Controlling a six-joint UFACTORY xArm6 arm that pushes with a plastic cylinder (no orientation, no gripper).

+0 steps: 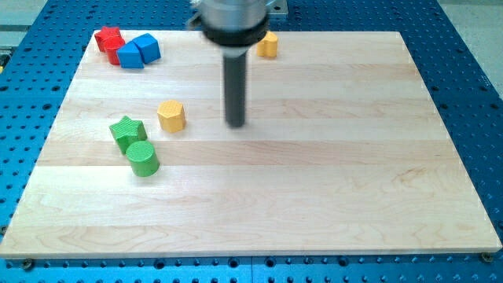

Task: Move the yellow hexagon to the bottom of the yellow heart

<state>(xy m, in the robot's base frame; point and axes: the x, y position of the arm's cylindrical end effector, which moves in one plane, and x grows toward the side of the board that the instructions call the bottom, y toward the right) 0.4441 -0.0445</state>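
Observation:
The yellow hexagon (pixel 171 115) lies on the wooden board (pixel 314 196), left of centre. The yellow heart (pixel 269 45) sits near the view's top, right of the rod's housing. My tip (pixel 236 124) is on the board to the right of the yellow hexagon, with a clear gap between them. The heart is well above and to the right of the tip.
A green star (pixel 126 131) and a green cylinder (pixel 143 158) sit close together left of the hexagon. Red blocks (pixel 109 42) and blue blocks (pixel 139 52) cluster at the top left corner. A blue perforated table (pixel 471 79) surrounds the board.

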